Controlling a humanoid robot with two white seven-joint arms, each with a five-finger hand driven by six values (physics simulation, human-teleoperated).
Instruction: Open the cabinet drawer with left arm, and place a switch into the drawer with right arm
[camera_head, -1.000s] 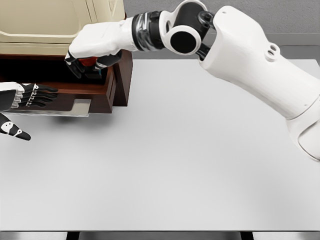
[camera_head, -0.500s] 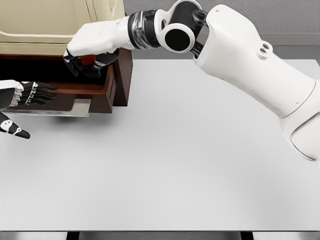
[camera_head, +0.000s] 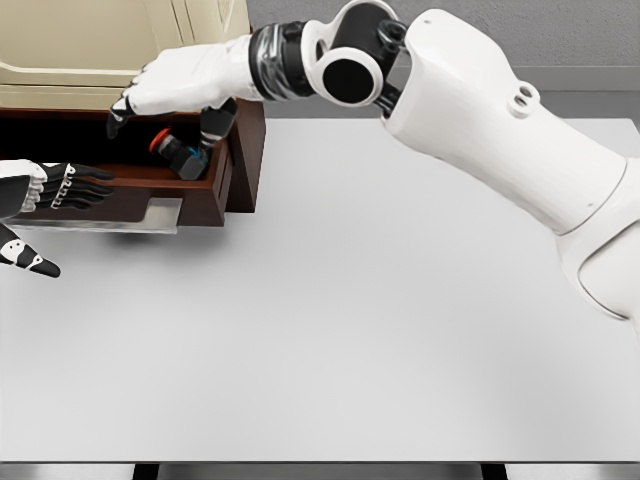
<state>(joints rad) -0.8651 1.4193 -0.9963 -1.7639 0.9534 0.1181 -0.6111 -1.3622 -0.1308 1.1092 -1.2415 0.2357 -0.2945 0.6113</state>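
Red-capped switch (camera_head: 177, 153) lies tilted, seemingly inside the open drawer (camera_head: 215, 185), beneath the right hand (camera_head: 170, 85) with fingers spread.

Dark switch (camera_head: 178, 153) with red cap, tilted, inside open brown drawer (camera_head: 190, 183)

switch (camera_head: 178, 155) red-black | drawer (camera_head: 215, 180) dark brown | table (camera_head: 380, 300) pale grey

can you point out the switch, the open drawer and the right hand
switch (camera_head: 178, 155): head view, on its dark body just below the red cap, inside the drawer.
drawer (camera_head: 190, 182): head view, on the top edge of its brown front panel.
right hand (camera_head: 165, 85): head view, on the white back of the hand, above the drawer.
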